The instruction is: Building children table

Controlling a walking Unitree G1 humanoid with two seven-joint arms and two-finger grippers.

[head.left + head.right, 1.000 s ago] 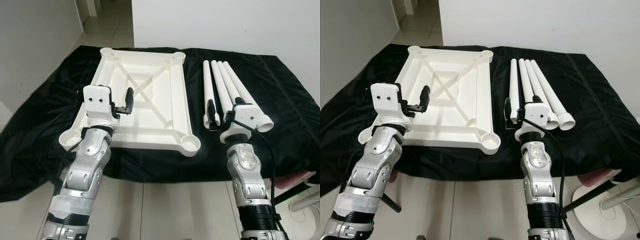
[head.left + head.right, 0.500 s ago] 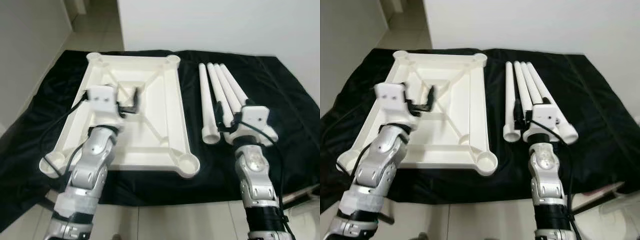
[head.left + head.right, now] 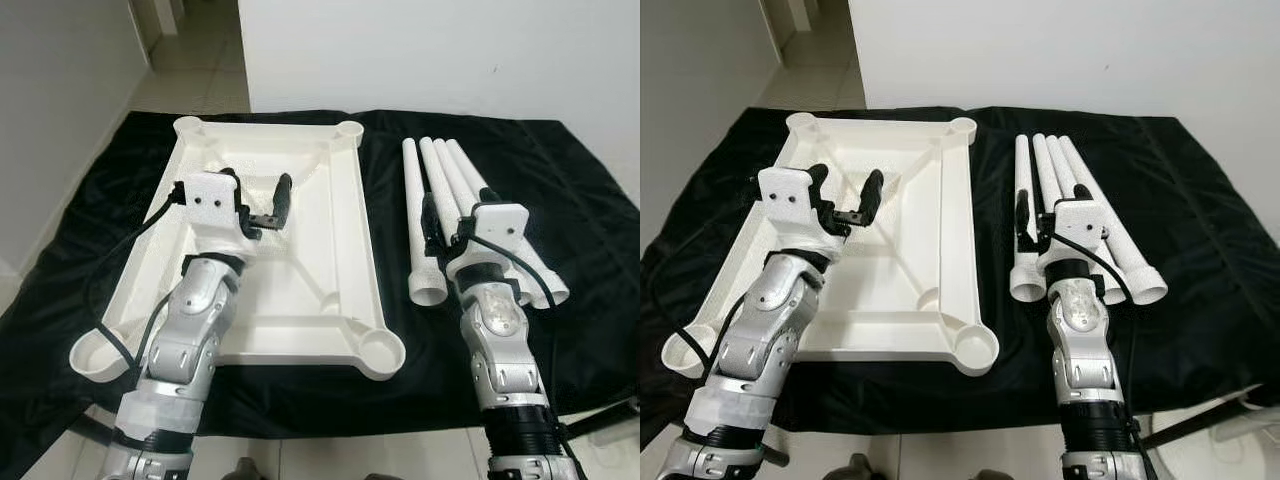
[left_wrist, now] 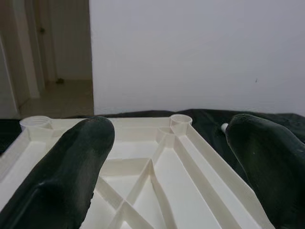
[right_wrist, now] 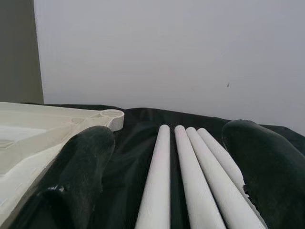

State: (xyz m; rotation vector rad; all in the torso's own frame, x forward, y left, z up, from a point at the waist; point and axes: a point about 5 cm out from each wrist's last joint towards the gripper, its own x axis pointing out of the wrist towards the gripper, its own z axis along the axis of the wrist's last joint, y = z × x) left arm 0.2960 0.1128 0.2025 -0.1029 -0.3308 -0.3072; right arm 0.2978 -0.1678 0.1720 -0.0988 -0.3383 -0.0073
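Observation:
A white plastic tabletop (image 3: 320, 250) lies upside down on a black cloth (image 3: 570, 180), its ribs and round corner sockets (image 3: 381, 350) facing up. Several white tube legs (image 3: 445, 175) lie side by side to its right. My left gripper (image 3: 845, 192) hovers open above the tabletop's inside, holding nothing; the left wrist view looks between its fingers (image 4: 62, 181) at the ribs. My right gripper (image 3: 1048, 210) hangs open over the near part of the legs (image 5: 190, 181), which run between its fingers (image 5: 81, 176).
A white wall stands behind the cloth-covered surface. Tiled floor and a doorway (image 4: 43, 71) lie to the back left. The cloth's front edge (image 3: 330, 410) hangs just before my arms. A pale object (image 3: 1250, 420) sits low at the right.
The whole view has shifted as the camera moved nearer. Both arms have reached farther forward: the left over the tabletop's middle, the right over the legs. Both grippers stay open.

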